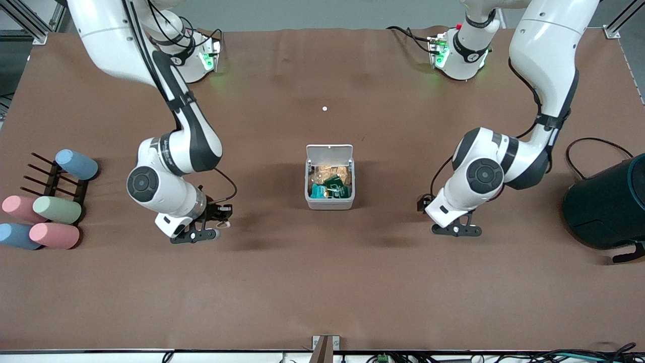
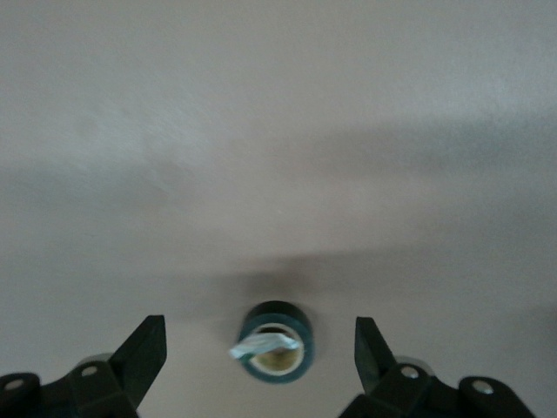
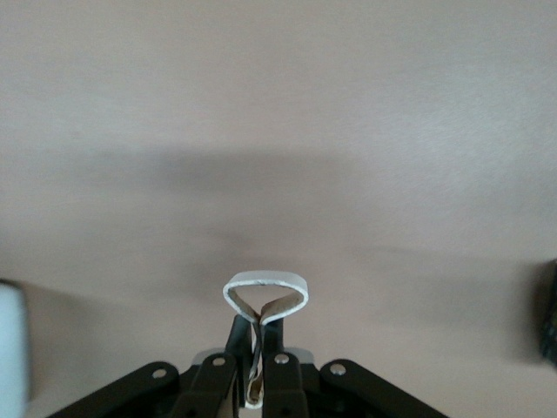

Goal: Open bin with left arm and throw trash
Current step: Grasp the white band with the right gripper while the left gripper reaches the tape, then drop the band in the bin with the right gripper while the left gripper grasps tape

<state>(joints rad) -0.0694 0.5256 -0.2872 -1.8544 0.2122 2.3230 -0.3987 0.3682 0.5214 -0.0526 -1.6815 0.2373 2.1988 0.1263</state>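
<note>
The white bin (image 1: 329, 201) stands mid-table with its lid (image 1: 329, 151) tipped up and open. A dark printed packet (image 1: 336, 188) lies in it among teal and brown scraps. My left gripper (image 1: 456, 231) is low over the cloth toward the left arm's end of the table, beside the bin. In its wrist view the left gripper (image 2: 259, 324) is open. A small dark ring (image 2: 277, 341) with a pale scrap in it lies between the fingers, touching neither. My right gripper (image 1: 194, 235) (image 3: 258, 335) is shut on a curled whitish-brown strip (image 3: 265, 292), low over the cloth toward the right arm's end.
Pastel cylinders (image 1: 55, 209) and a black rack (image 1: 55, 179) sit at the right arm's end. A large dark teal cylinder (image 1: 607, 204) with a cable lies at the left arm's end. A tiny white dot (image 1: 324, 108) lies farther from the front camera than the bin.
</note>
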